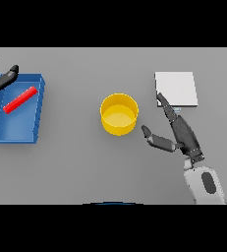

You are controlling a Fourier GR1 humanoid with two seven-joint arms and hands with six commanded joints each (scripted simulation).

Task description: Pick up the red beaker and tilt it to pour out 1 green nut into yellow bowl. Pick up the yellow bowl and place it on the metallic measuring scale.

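Right hand (180,132) hangs over the grey bench (85,162) just to the right of the yellow bowl (119,114), spread wide and holding nothing: its fingers (165,104) reach straight up the view toward the metallic measuring scale (176,89), their tips at the scale's lower left corner, while the thumb (156,140) juts out toward the bowl without touching it. That bowl stands upright near the middle of the bench, and the pale square scale lies flat to the right of the bowl and a little farther from the robot. Well to the left of the bowl sits a blue tray (36,125) with a red bar-shaped object (20,100) lying slantwise inside it. Left hand (1,78) shows at the tray's far left corner, its fingers relaxed and closed on nothing.
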